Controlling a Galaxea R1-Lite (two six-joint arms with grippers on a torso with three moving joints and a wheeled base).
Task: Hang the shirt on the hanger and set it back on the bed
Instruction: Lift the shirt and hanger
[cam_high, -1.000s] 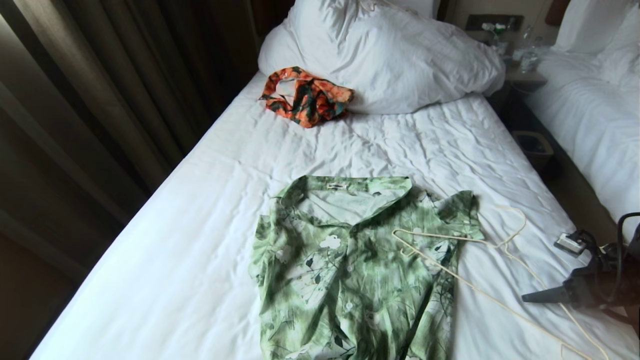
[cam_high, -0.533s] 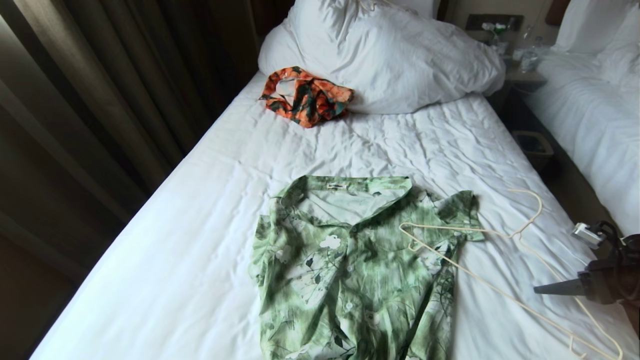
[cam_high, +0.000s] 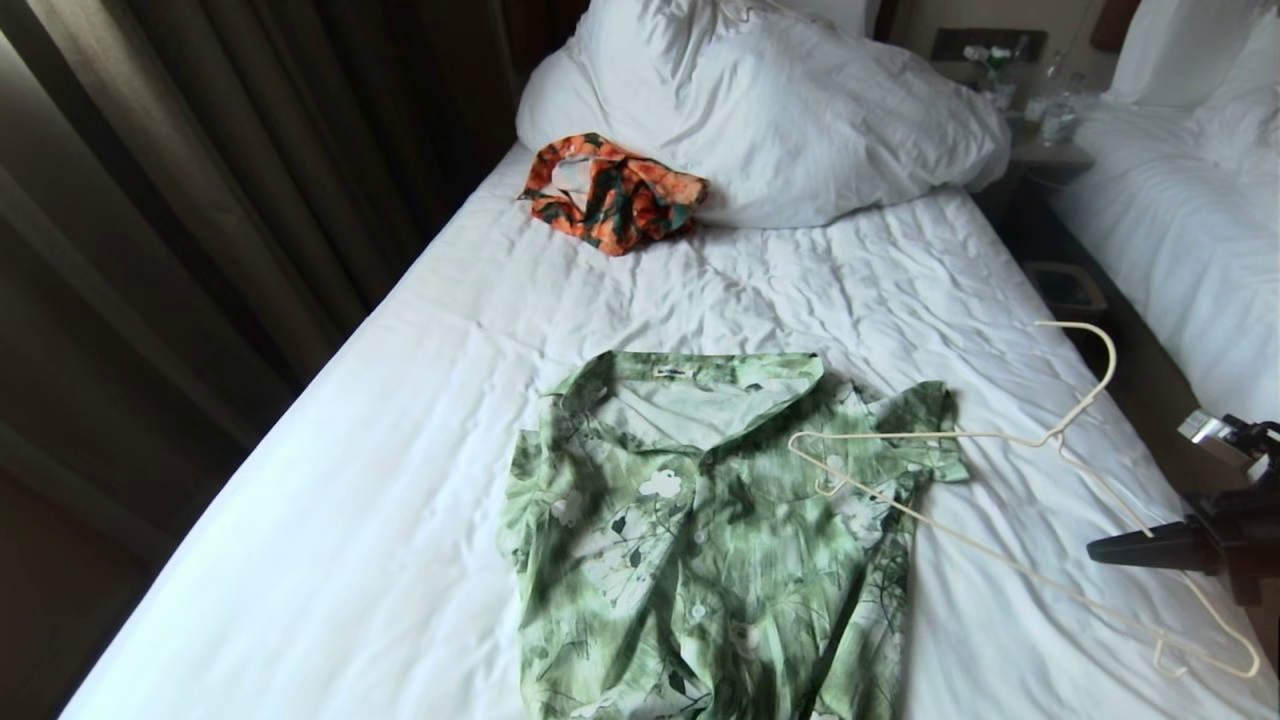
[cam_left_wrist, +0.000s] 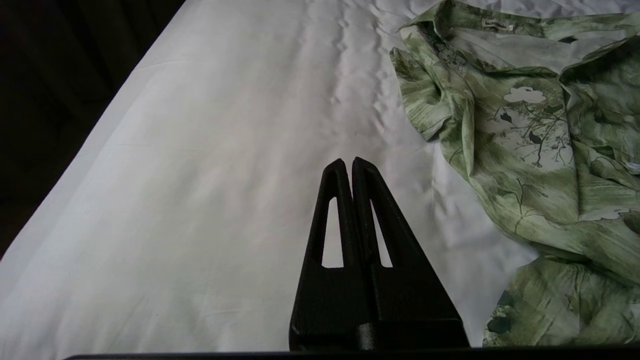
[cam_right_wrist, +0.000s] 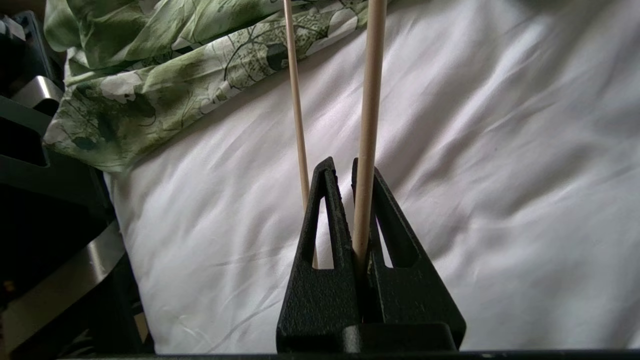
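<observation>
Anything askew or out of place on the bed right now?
One stray: a crumpled orange patterned garment lies by the duvet. The hanger, in the right claw, overlaps the shirt sleeve. No damage visible.

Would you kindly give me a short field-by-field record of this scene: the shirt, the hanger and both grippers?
shirt: flat on the bed, collar toward the pillow
hanger: one end over the shirt's sleeve
right gripper: shut on the hanger's rod
left gripper: shut, empty, over bare sheet beside the shirt
orange garment: crumpled against the duvet
</observation>
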